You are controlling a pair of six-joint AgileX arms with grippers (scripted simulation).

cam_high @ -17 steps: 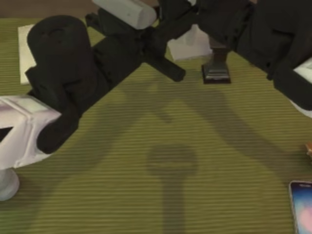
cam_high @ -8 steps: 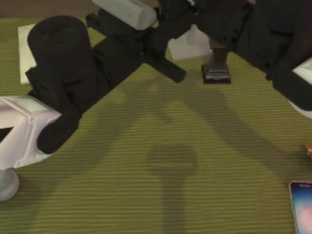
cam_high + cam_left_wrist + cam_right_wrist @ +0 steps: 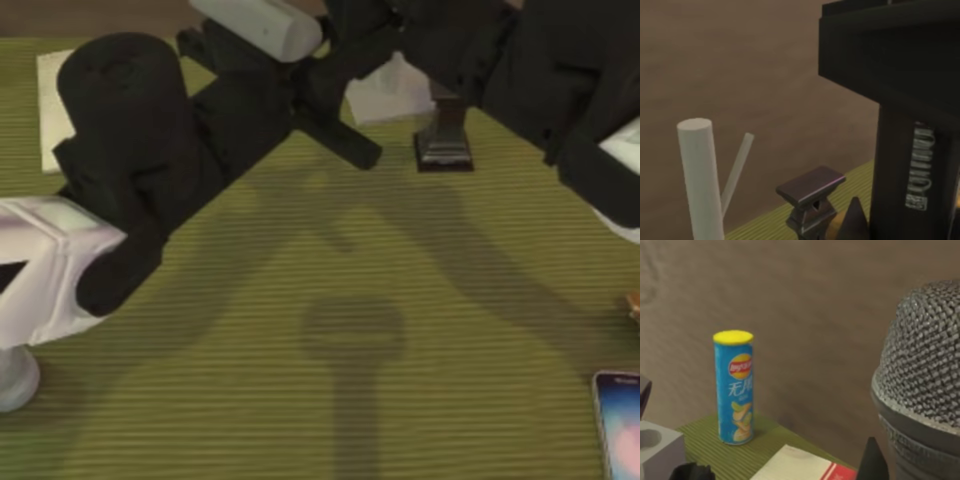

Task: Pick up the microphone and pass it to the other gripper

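- so the biggest things in the top view are our two arms, both raised over the green table (image 3: 330, 300) and meeting near its far edge; the left arm (image 3: 130, 150) comes in from the left, the right arm (image 3: 560, 90) from the right.
- next, the microphone (image 3: 922, 385): its silver mesh head fills the right wrist view close to the camera, so we judge it is held up off the table in the right gripper (image 3: 400, 40). from above we cannot pick the microphone out among the dark arm parts.
- the left gripper (image 3: 345, 140) reaches toward the meeting point; we cannot tell whether its fingers are apart or together, and the same goes for the right one.
- smaller things: a dark anvil-like stand (image 3: 443, 135) sits just beside the meeting point, a chips can (image 3: 735, 387) stands farther off, and a phone (image 3: 620, 420) lies at the near right corner.
- risk, as we judge it: if the right side lets go before the left has a firm hold, the microphone could drop and hit the stand; a misaligned approach could also knock the grippers together.
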